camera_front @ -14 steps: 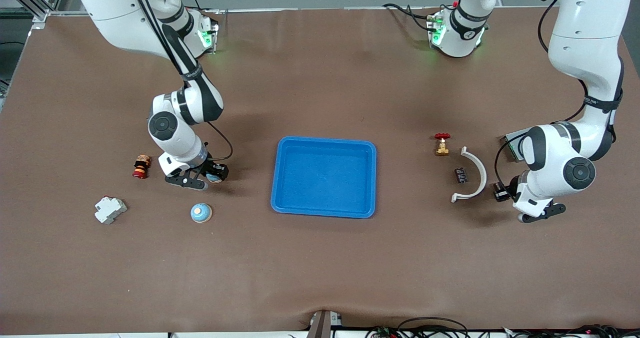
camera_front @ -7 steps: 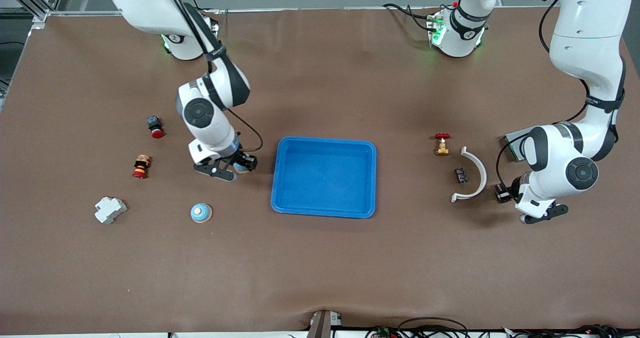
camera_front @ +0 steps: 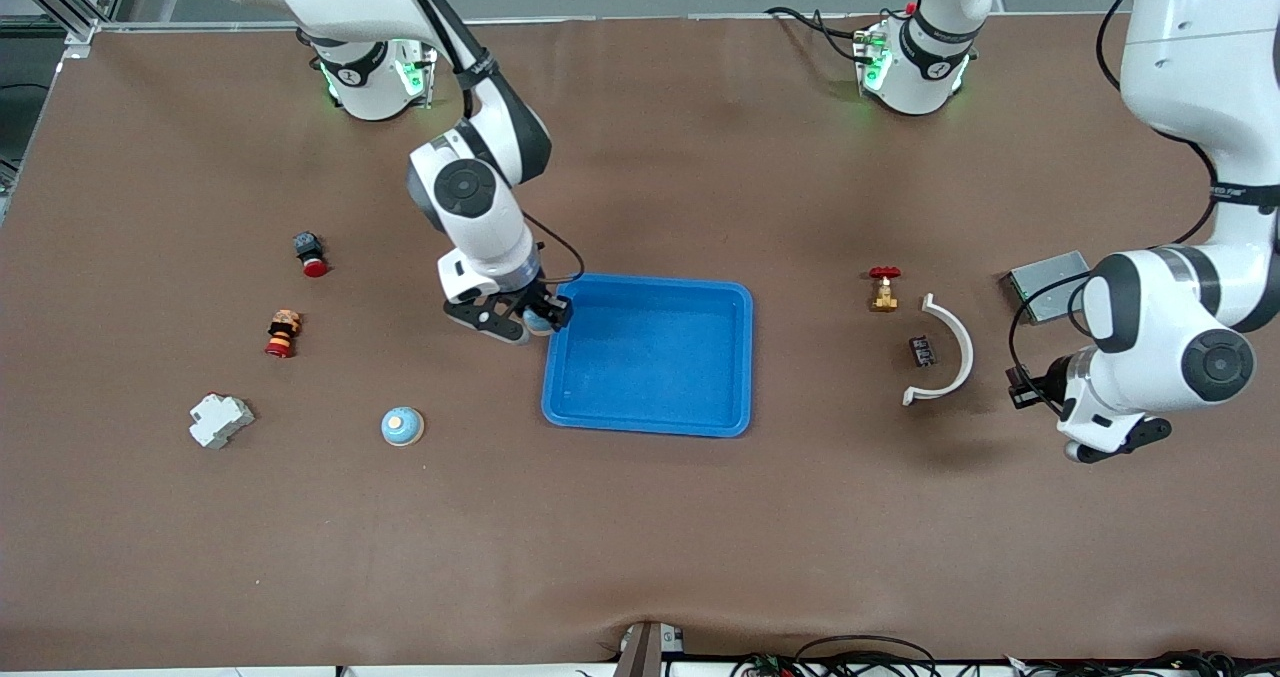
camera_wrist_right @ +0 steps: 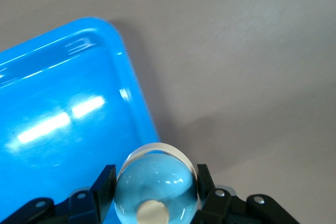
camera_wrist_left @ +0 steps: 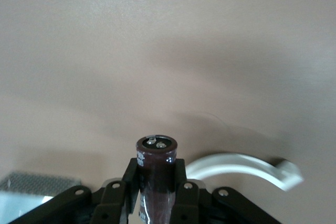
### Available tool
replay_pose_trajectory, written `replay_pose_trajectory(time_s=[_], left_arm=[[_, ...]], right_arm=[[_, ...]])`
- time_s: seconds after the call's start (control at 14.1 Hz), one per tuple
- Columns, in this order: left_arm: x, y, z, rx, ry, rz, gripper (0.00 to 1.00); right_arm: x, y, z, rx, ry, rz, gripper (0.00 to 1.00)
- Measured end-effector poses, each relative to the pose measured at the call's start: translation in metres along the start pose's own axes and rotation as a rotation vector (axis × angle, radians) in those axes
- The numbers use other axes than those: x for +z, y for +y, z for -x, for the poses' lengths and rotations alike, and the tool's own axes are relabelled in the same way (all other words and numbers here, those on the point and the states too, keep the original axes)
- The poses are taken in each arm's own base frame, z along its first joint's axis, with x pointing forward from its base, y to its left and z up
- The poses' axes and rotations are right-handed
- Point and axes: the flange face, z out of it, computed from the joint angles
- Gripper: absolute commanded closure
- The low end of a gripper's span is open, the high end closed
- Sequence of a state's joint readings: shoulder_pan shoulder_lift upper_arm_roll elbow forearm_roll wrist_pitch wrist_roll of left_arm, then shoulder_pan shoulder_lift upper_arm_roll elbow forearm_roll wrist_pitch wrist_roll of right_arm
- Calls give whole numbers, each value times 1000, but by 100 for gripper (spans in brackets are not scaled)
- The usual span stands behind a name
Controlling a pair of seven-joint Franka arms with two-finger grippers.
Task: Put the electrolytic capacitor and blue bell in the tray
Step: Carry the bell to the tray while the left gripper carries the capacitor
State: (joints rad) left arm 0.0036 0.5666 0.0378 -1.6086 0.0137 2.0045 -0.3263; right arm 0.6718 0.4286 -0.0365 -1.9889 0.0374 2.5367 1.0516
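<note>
The blue tray lies mid-table. My right gripper is shut on a blue bell with a pale button on top, and hangs over the tray's rim at the end toward the right arm. In the right wrist view the blue bell sits between the black fingers, with the tray below. My left gripper is shut on the electrolytic capacitor, over bare table beside the white curved piece. The left wrist view shows the dark capacitor upright between the fingers.
A second blue bell rests on the table toward the right arm's end, near a white breaker and two red-tipped buttons. Toward the left arm's end are a brass valve, a white curved piece, a small black part and a grey metal box.
My right arm has carried the blue bell from near the second bell across to the tray's rim. The left arm has drifted toward its own end of the table, uncovering the grey box.
</note>
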Motion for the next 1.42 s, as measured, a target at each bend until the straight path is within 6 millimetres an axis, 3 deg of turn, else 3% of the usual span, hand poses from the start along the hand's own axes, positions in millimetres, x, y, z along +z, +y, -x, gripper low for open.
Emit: replay_pose_trajectory(time_s=[0.21,0.35,0.64,0.92,1.13,1.2,1.28,1.42], left_arm=[[-51,44,12,-97,-9,27,100],[-65,82,27,-175,-15,52,100],[-72,157,69,-308,-32,73,100],[-66,237,126,-385,-31,48,100],[-58,273,153,-423,-26,44,100],[-54,282,158,-440,-21,49,100],[-51,290,164,-457,-19,53,100],[-40,308,177,-486,-20,49,100]], right_arm=[[16,-27,18,33,-3,-2,100],[34,-38,24,50,-6,5,100],[61,-55,30,68,-7,11,100],[72,-59,32,70,-9,17,100],[76,-58,33,74,-11,23,100],[76,-59,33,75,-11,23,54],[76,-59,33,77,-11,24,1],[77,-59,33,89,-11,24,0]])
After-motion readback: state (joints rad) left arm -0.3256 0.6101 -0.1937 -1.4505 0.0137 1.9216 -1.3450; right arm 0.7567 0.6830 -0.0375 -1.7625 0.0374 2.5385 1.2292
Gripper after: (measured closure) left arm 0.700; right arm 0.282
